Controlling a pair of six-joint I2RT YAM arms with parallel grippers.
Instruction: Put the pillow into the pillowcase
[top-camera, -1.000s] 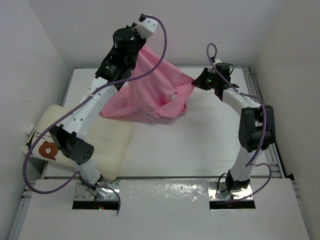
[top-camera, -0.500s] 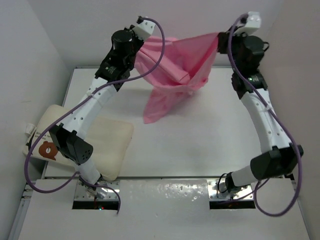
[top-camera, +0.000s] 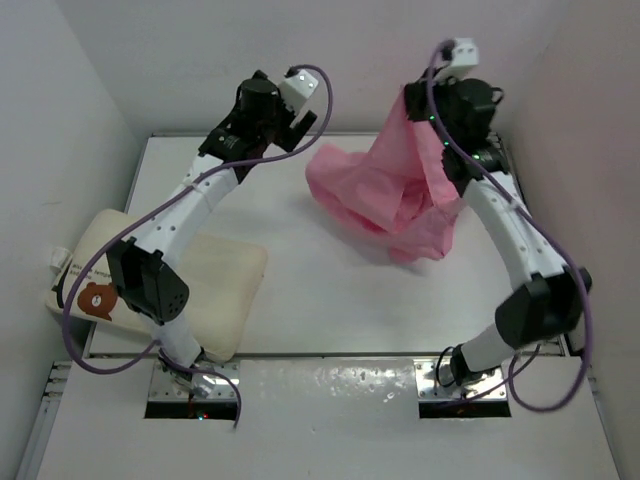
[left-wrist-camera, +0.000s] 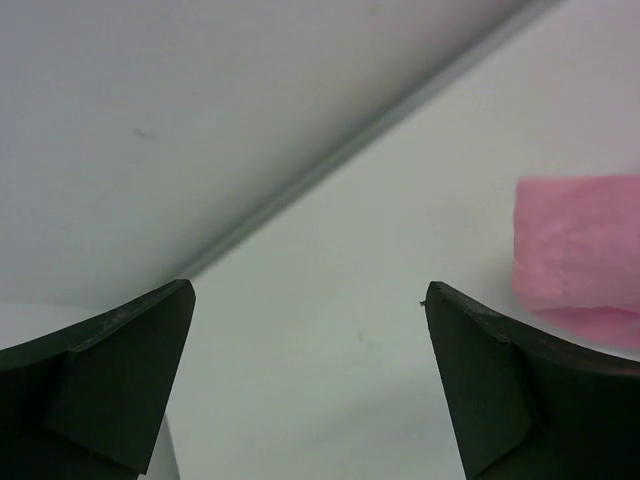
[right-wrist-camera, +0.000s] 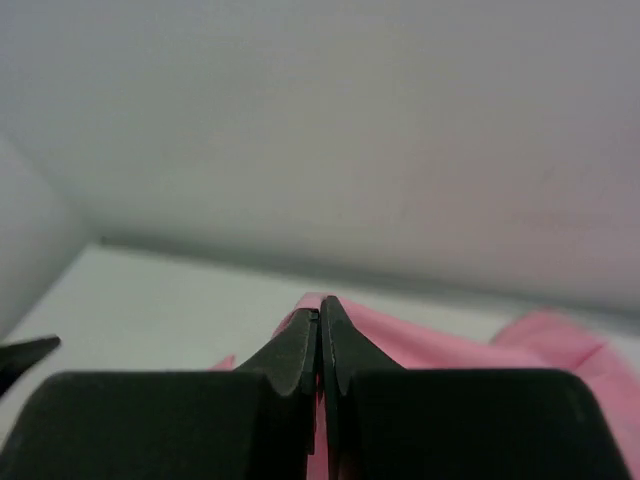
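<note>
Right jaws clench the pillowcase's (top-camera: 385, 195) top, its bulk drooping toward the desk (top-camera: 330, 300), right of the released, empty left jaws.

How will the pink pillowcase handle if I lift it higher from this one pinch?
Probably very floppy: the pillowcase hangs limp from the right gripper and bunches on the table. Likely light too, since one small pinch holds up much of it.

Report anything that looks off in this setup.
The pillowcase hangs bunched up from the right gripper alone, with no opening showing. The left gripper is open and empty. The pillow sticks out past the left edge of the table.
</note>
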